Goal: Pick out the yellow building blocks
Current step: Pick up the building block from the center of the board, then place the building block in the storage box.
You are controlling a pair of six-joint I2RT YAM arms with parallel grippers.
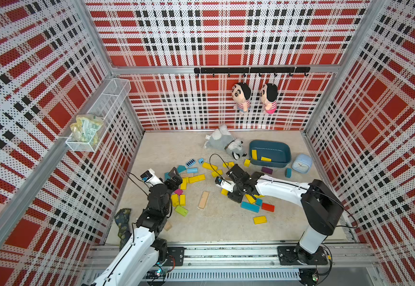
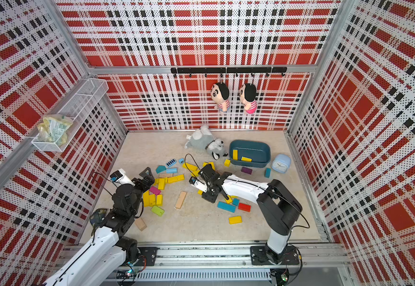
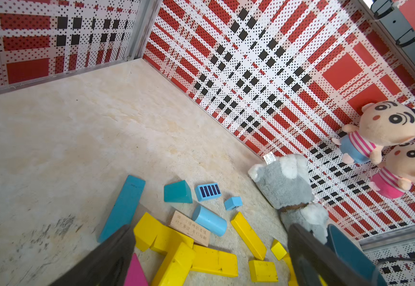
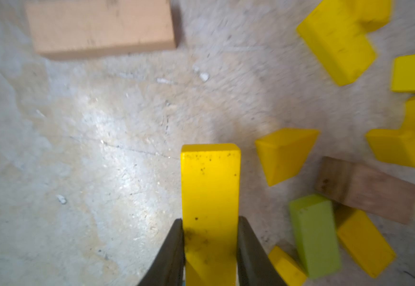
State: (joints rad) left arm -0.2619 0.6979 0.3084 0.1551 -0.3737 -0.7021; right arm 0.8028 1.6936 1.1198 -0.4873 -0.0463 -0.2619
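In the teal tub point(image 1: 273, 164): two yellow building blocks point(image 1: 254, 154). In the white wire basket point(image 1: 117, 86) on the wall: one crumpled packet point(image 1: 86, 130). More yellow ones loose on the beige counter point(image 1: 221, 222) among other colours. Two hanging dolls point(image 1: 241, 96), one grey plush point(image 1: 222, 141), one clock point(image 1: 302, 163). Red plaid walls point(image 1: 226, 37) all round. Right claw point(image 4: 210, 222) clamped on a yellow bar point(image 4: 210, 178); left claw point(image 3: 209, 226) spread wide over loose blocks
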